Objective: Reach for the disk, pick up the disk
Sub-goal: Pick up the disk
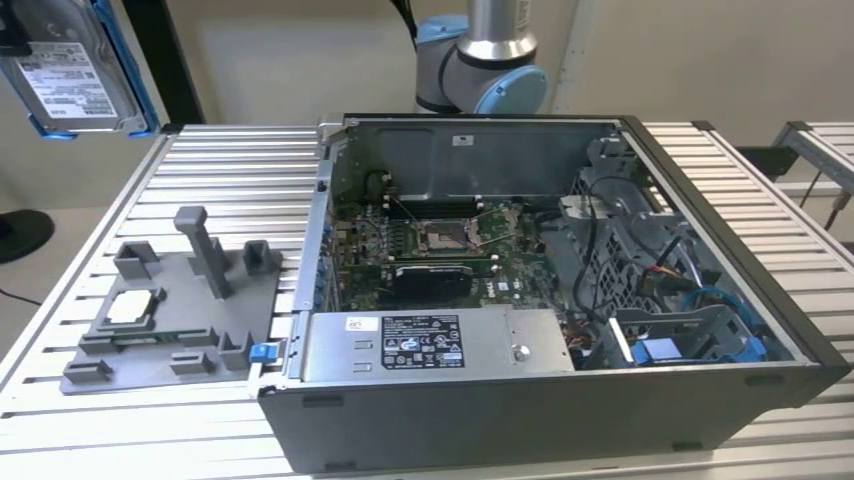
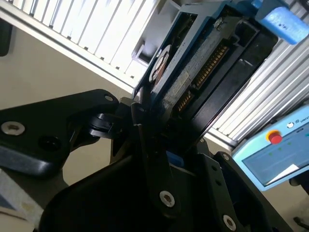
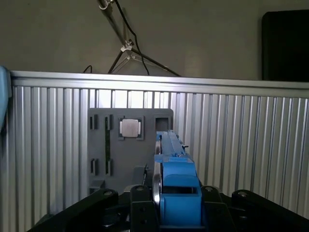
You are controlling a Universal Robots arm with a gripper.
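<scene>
**Hand [image 3: 176,205] closed on the disk [image 3: 174,159], raised clear of the surface [image 3: 241,145].**
The disk hangs edge-on above the surface's corner at the exterior view's left, beyond the grey fixture [image 1: 160,320]. It is judged stiff, fairly heavy, smooth and shock-sensitive, and best clamped across its blue side rails [image 1: 127,70].

I see the disk [image 1: 78,75] up high at the exterior view's left, grey fixture [image 1: 160,330] and open computer case [image 1: 534,420] below.
</scene>
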